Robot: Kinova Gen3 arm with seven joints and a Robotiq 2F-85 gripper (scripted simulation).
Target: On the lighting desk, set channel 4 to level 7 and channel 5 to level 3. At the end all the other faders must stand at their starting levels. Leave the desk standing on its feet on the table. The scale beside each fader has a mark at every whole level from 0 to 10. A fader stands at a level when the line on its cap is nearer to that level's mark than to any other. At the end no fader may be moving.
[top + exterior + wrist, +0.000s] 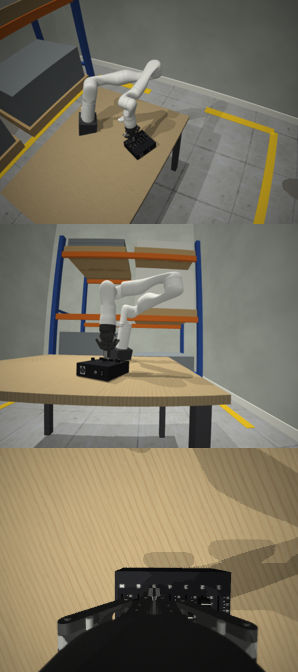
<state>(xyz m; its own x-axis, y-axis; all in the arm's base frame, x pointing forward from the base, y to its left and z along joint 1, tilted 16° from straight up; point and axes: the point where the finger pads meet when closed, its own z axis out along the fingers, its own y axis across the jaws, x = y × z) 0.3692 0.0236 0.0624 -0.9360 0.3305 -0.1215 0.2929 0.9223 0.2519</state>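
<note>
Table (83, 162) (114, 386) (75, 513): light tan, fine darker wood-grain stripes. Desk (145, 148) (114, 371) (175, 579): black; whitish markings. Arm (114, 78) (142, 286): white. Gripper (133, 139) (106, 357) (154, 595): black, grey at fingertips. Exterior view, two o'clock: blue upright (199, 300). Floor tape (266, 177) (236, 416): yellow.
</note>
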